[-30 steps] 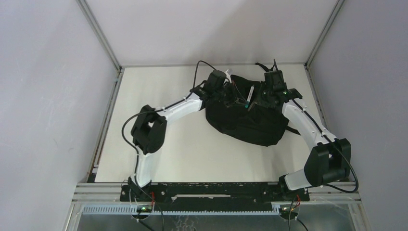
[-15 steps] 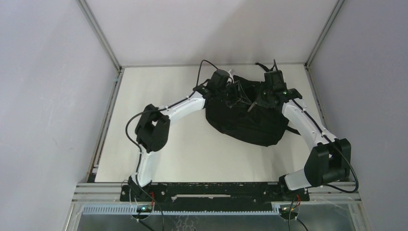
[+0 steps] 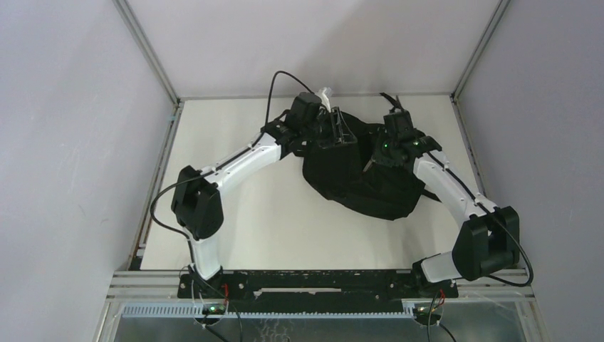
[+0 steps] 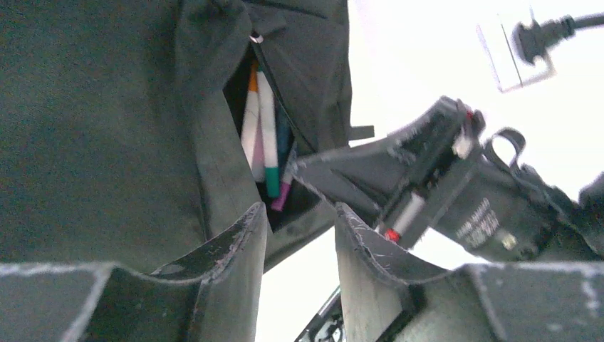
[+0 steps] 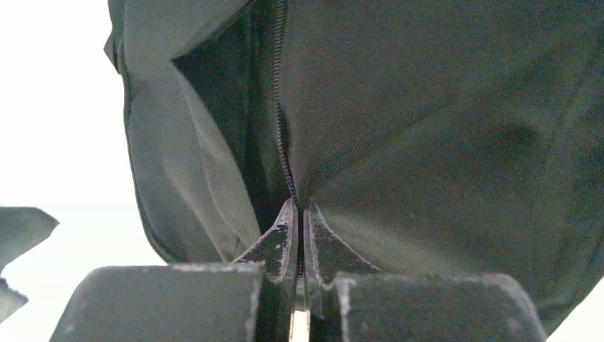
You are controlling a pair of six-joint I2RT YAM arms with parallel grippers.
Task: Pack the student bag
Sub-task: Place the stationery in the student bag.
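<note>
We judge the student bag [image 3: 363, 178] to be soft and floppy: thin black cloth that sags and folds, light for its bulk, and likely to slump wherever it is not held up. A firm seam, a strap or the edge along the zipper [image 5: 283, 142] looks like the best place to take hold, since a flat panel would only bunch up and slip.

The bag lies in a crumpled heap at the far middle of the surface [image 3: 249, 214], between the two arms. A slit in the fabric gapes, and coloured pens [image 4: 265, 139] show inside it: orange, white, teal and purple.

The right pincer [image 5: 299, 206] is clamped on the bag, right where the zipper line runs into its fingertips. The left pincer [image 4: 299, 214] stands beside the gaping slit with its jaws apart, and nothing is held between them.
</note>
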